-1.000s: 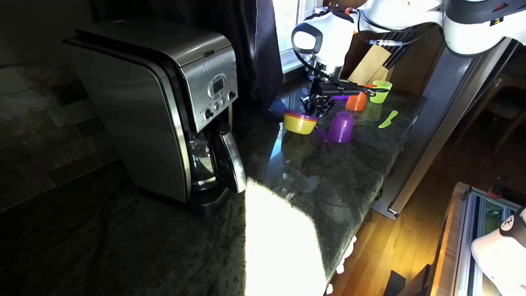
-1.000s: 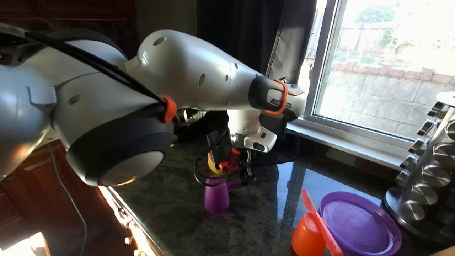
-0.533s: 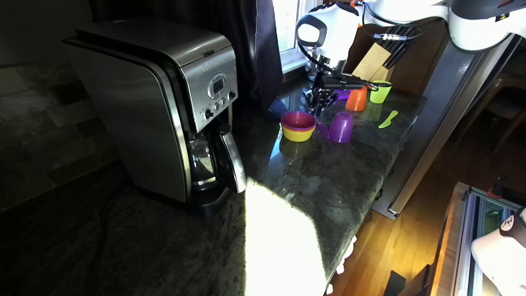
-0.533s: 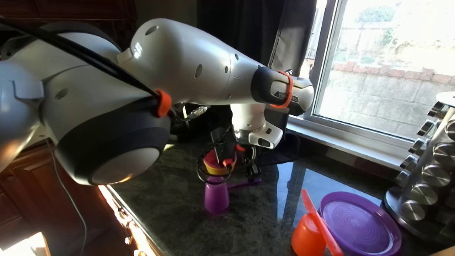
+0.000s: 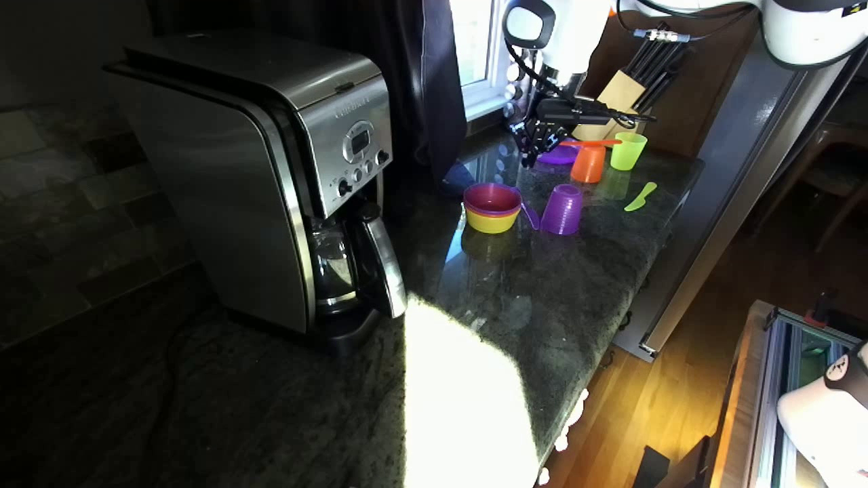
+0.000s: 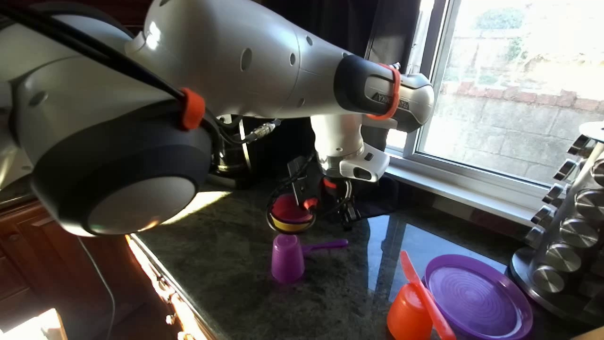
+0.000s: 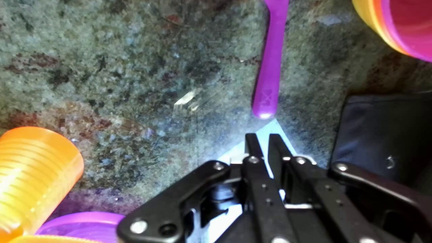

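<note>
Purple utensil (image 7: 270, 64) near the empty gripper (image 7: 264, 136)

The gripper hangs over the speckled countertop (image 7: 135, 91), released: its fingers (image 7: 251, 145) stand slightly apart, nothing between them. In the wrist view, the utensil lies at 12 o'clock from them, nested bowls (image 7: 410, 28) at 2, an orange cup (image 7: 38, 165) at 9. In an exterior view, an upturned purple cup (image 6: 288, 259) stands beside the utensil, at its 8 o'clock.

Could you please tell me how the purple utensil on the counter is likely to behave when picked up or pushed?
The purple utensil would probably be light and fairly stiff, as it looks like slim, straight plastic. Its sheen suggests it may slip in the pincer. Pushed, it would likely slide rather than roll, given its flared shape and the glossy counter.
</note>
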### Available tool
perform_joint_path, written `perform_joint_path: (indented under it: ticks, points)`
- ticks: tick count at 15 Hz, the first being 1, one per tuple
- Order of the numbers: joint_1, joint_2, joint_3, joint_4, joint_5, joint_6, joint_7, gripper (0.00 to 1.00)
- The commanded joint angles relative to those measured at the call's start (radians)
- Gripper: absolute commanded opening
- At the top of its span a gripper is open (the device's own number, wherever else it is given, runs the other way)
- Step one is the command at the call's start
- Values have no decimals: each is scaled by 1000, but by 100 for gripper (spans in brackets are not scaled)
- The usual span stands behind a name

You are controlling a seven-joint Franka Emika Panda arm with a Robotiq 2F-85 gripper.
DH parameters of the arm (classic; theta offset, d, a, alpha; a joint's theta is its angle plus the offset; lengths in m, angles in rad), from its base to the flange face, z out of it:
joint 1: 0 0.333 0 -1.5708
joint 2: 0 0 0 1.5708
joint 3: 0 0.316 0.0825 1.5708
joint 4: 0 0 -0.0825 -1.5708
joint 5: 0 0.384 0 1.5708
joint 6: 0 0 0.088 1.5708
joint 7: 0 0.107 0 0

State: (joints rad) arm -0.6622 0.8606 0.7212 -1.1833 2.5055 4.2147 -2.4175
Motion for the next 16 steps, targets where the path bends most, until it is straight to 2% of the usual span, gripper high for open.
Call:
perform_joint_path:
  ticks: [1, 7, 9, 10, 12, 13, 16]
  points:
    - [-25, 26, 28, -27, 14, 28, -6, 40]
    - [-6, 76, 24, -41, 14, 28, -2, 85]
    - [1, 88, 20, -46, 14, 29, 2, 98]
    - [4, 92, 19, -49, 14, 29, 4, 100]
    - [8, 96, 17, -62, 14, 29, 7, 97]
    - [10, 98, 16, -67, 14, 28, 10, 80]
    - [18, 105, 12, -69, 14, 29, 15, 57]
